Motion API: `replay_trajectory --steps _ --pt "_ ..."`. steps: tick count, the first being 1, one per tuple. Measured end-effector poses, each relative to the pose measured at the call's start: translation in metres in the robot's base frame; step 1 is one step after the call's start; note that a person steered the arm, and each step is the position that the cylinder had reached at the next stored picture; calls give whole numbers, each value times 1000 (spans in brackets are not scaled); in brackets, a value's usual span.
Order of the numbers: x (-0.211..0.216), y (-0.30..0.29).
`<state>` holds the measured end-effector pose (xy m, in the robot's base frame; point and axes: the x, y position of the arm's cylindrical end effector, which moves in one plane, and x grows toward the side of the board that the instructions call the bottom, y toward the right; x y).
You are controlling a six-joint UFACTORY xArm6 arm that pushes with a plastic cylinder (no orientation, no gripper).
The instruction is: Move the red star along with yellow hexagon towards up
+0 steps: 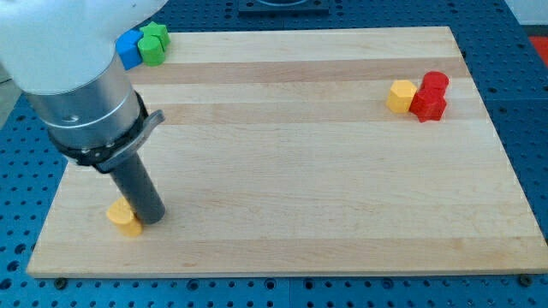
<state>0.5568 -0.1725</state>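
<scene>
A small yellow block [125, 217] touches my tip [151, 221] at the board's seven o'clock; no pincer fitted; yellow hexagon [400, 96] and red star [427, 104] wait touching at two o'clock.

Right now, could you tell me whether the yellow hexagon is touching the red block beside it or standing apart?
Touching: the yellow hexagon sits flush against the red block, with no gap visible.

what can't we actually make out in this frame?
- My tip: its very end sits against the yellow block at the view's bottom left; contact cannot be confirmed.
- That yellow block: partly covered by the rod, shape unclear.
- Blue block: the arm body may hide its left edge.
- Red star and the red block above it: they merge, outlines too small to separate.
- Yellow hexagon: touching the star or not, unclear.
</scene>
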Motion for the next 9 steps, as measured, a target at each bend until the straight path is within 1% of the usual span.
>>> replay_trajectory --steps 2,3,4,6,7,8,9 --pt "0 -29" --pt "0 -35" --pt "-2 -4" --pt "-52 244" --pt "-70 364" --pt "-103 460" --pt "-156 454"
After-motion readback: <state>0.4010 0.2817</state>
